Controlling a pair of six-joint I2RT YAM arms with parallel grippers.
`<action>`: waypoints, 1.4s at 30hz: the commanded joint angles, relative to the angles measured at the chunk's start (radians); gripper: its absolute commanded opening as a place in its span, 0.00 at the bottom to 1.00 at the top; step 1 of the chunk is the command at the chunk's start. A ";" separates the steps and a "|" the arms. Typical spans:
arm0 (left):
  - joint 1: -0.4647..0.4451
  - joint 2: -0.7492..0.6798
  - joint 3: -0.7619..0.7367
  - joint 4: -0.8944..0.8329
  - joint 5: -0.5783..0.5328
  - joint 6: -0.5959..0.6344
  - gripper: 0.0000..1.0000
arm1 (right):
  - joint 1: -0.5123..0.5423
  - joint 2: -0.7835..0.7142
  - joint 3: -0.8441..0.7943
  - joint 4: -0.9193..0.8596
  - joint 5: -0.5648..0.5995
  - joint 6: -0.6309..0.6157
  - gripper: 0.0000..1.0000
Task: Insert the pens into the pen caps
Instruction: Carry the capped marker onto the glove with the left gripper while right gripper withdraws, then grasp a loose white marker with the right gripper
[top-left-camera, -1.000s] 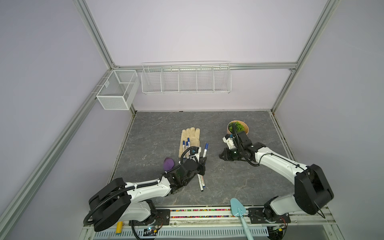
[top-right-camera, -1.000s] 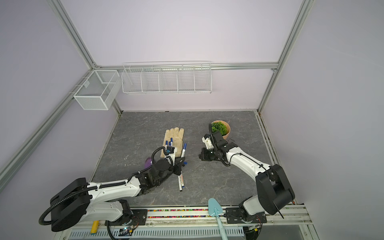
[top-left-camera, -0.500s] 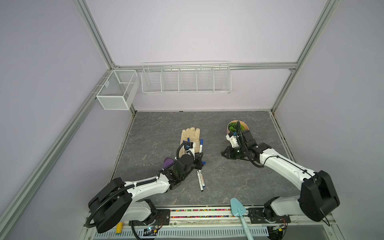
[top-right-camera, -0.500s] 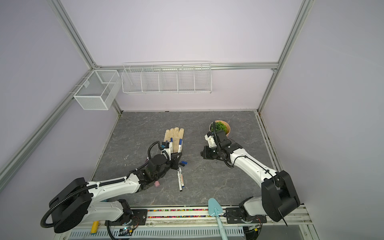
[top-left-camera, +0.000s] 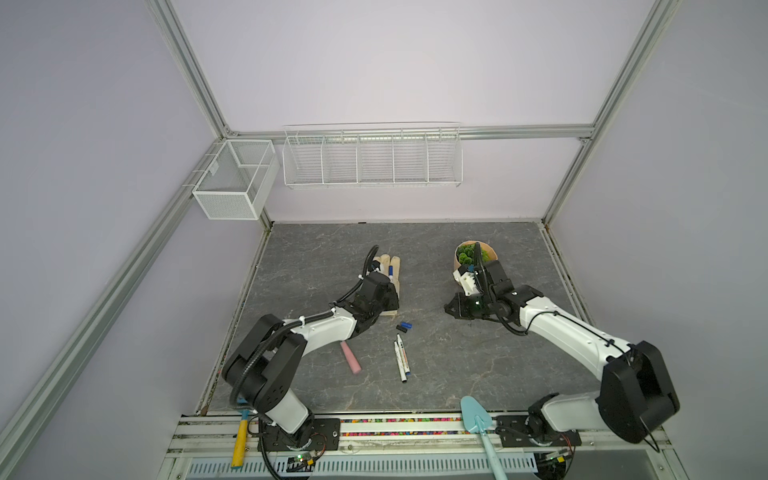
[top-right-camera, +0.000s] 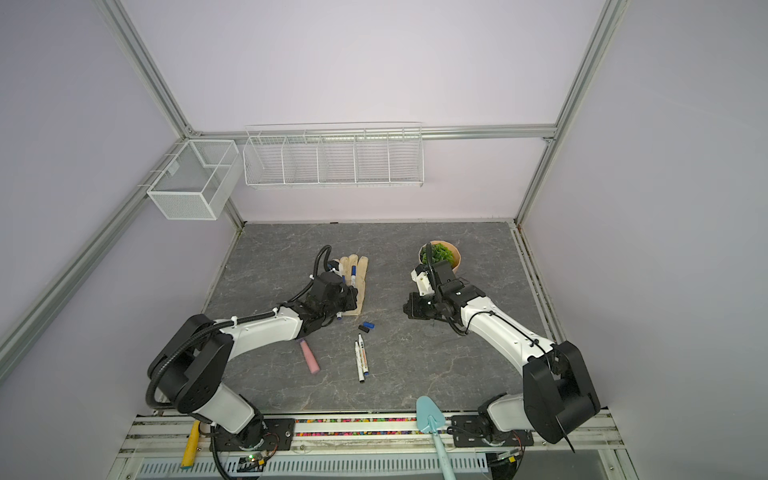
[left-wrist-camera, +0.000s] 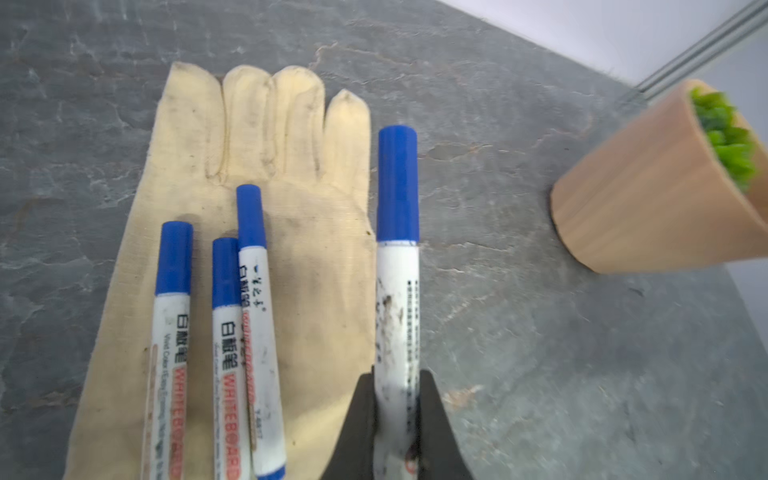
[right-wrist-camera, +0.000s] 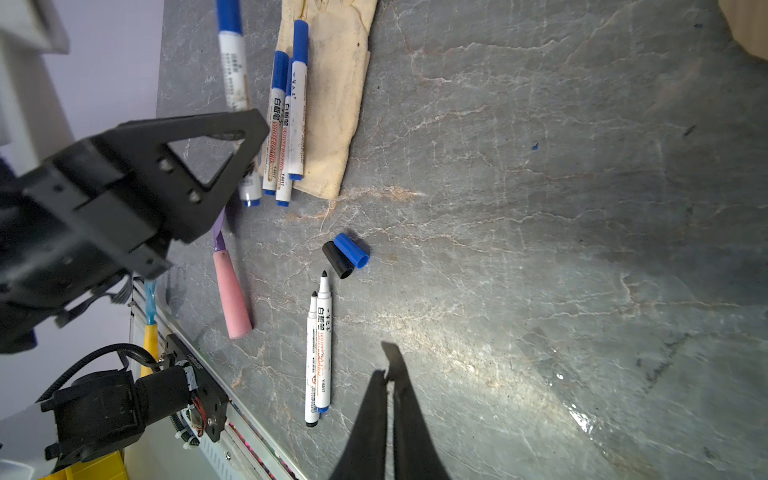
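Three blue-capped pens (left-wrist-camera: 226, 332) lie on the glove (left-wrist-camera: 291, 124). A fourth pen (left-wrist-camera: 397, 311) seems lifted. Two uncapped pens (right-wrist-camera: 318, 353) lie near the touching blue cap (right-wrist-camera: 353, 249) and black cap (right-wrist-camera: 337, 259).

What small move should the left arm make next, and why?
Probably lower the held pen onto the glove beside the three capped pens and release: the left gripper is shut on it, its blue cap is on, and two bare pens and two loose caps lie waiting.

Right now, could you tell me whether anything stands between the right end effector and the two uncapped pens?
Nothing visible does: only bare table separates the shut right end effector from the two uncapped pens.
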 joint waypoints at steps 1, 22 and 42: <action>0.023 0.083 0.110 -0.125 -0.012 -0.019 0.05 | -0.008 -0.023 -0.001 -0.032 0.015 -0.025 0.10; 0.001 0.022 0.181 -0.273 -0.012 0.008 0.47 | -0.015 -0.035 -0.004 -0.043 -0.007 -0.044 0.11; -0.092 -0.672 -0.503 -0.248 -0.413 -0.471 0.57 | 0.392 0.318 0.185 -0.153 0.065 -0.249 0.34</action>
